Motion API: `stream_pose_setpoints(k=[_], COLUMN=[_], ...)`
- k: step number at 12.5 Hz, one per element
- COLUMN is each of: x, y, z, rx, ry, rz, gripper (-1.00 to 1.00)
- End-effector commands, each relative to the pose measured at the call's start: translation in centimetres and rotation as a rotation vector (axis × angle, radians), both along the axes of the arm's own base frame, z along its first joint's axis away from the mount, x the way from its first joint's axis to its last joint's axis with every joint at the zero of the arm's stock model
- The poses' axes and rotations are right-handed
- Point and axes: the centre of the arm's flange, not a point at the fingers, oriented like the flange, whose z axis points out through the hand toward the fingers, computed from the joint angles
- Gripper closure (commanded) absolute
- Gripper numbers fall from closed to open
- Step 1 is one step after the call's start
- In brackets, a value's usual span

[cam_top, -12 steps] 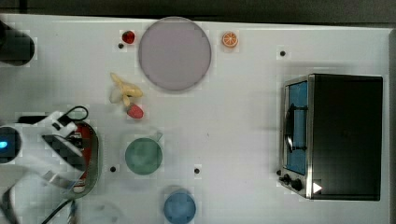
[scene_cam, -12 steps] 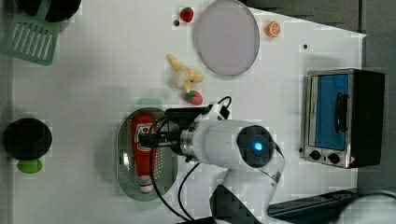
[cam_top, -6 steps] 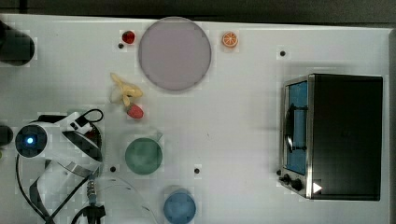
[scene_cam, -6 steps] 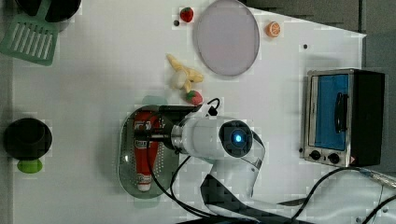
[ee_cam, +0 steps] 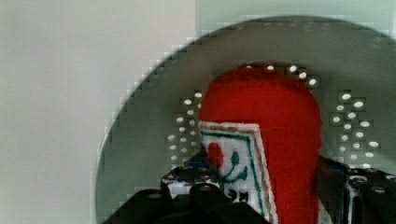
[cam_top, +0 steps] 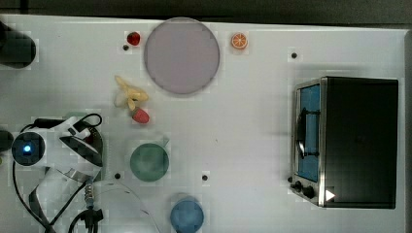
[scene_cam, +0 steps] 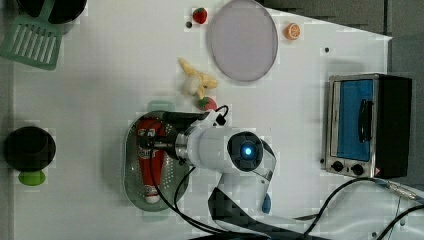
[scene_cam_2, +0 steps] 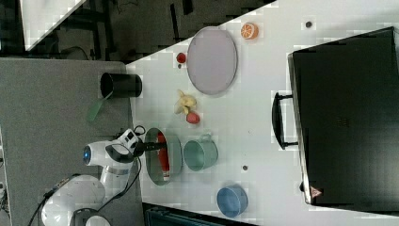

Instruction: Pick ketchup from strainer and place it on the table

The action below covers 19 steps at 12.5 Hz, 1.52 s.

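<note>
The ketchup [scene_cam: 150, 162], a red squeeze bottle with a white cap, lies lengthwise in the pale green strainer [scene_cam: 131, 175] on the white table [cam_top: 243, 145]. My gripper [scene_cam: 150, 145] reaches down into the strainer across the bottle's labelled body. In the wrist view the ketchup [ee_cam: 280, 135] sits between the two dark fingers [ee_cam: 201, 189], which press against its sides, with the strainer's perforated bottom [ee_cam: 140, 140] behind it. In the right view the ketchup [scene_cam_2: 163, 157] rests in the strainer [scene_cam_2: 151, 165]. In the top view my arm [cam_top: 53, 145] covers the strainer.
A green mug [cam_top: 149, 161] stands just beside the strainer and a blue cup [cam_top: 186, 215] near the front edge. A banana [cam_top: 127, 92], a strawberry [cam_top: 141, 115], a lilac plate [cam_top: 181, 55] and a toaster oven [cam_top: 350, 141] lie farther off. A black cup [scene_cam: 29, 147] stands at the left view's left.
My wrist has turned and settled lower over the strainer. The fingers have closed from wide open onto the ketchup's sides; the bottle lies where it was.
</note>
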Motion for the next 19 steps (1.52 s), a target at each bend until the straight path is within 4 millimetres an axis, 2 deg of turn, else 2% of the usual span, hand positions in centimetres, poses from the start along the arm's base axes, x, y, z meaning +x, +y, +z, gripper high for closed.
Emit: stream_pose_setpoints(k=[1, 3, 5, 8, 11, 14, 17, 19], x=[-0.9, -1.6, -1.1, 0.8, 3.5, 7.3, 11.8, 14.1], y=[0.5, 0.7, 0.2, -1.5, -4.4, -10.0, -17.6, -23.5], z=[2.6, 6.7, 11.4, 17.7, 21.8, 23.9, 25.5, 25.3], rx=[-0.001, 0.010, 0.016, 0.006, -0.011, -0.019, -0.021, -0.026], ry=[-0.010, -0.007, -0.001, -0.050, -0.032, 0.074, 0.053, 0.042], rz=[-0.043, -0.086, -0.169, -0.191, -0.146, -0.125, -0.152, -0.187], gripper=[-0.18, -0.18, -0.18, -0.18, -0.18, -0.18, -0.18, -0.18])
